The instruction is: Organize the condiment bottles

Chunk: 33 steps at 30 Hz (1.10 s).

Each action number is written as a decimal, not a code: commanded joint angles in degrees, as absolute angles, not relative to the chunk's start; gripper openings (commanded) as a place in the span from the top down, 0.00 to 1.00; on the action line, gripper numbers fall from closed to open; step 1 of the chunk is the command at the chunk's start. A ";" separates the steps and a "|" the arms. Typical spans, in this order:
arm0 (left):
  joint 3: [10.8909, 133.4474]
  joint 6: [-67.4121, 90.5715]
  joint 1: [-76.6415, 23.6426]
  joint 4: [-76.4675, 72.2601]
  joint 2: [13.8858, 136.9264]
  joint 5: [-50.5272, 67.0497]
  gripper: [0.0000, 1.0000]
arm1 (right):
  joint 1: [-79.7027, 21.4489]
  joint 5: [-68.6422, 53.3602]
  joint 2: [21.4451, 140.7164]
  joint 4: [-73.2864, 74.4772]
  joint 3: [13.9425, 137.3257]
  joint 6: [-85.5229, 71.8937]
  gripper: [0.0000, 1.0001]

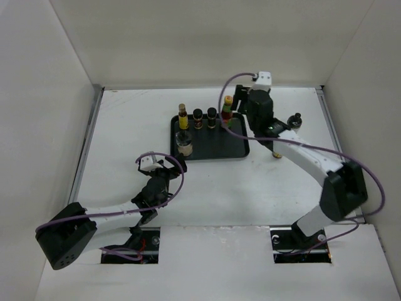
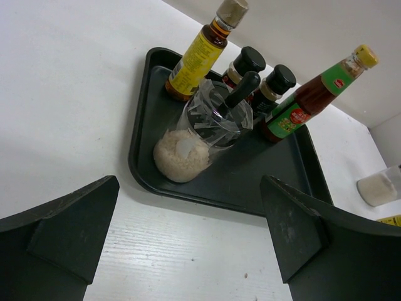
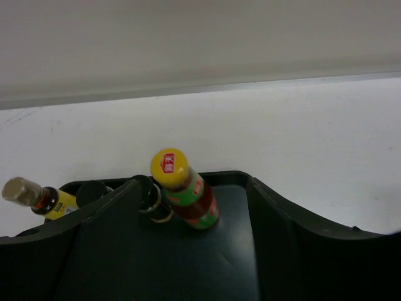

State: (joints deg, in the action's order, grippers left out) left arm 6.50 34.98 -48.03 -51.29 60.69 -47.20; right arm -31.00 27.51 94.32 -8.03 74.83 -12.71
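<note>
We judge the right claw (image 3: 192, 183) nearer: spread wide, it frames the upright red-green bottle (image 3: 195, 204) just ahead, in the tray (image 1: 213, 157) toward the far edge of the counter (image 1: 125, 125), while the left claw (image 2: 188, 185), also apart, sits well off.

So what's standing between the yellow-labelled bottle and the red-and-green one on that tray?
Two short dark jars with black caps, side by side in the back row. The top external view shows this, as does the left wrist view.
</note>
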 commanded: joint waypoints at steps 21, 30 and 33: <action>8.88 35.77 -48.91 -54.58 61.69 -45.26 0.00 | -15.78 32.96 65.65 -2.63 42.36 -22.50 0.31; 8.97 35.77 -48.91 -54.58 61.97 -44.65 0.00 | -14.98 32.96 70.57 -2.73 43.42 -22.24 0.44; 9.23 35.86 -48.82 -54.58 62.75 -44.65 0.00 | -14.55 33.48 70.75 -2.72 43.07 -22.24 0.55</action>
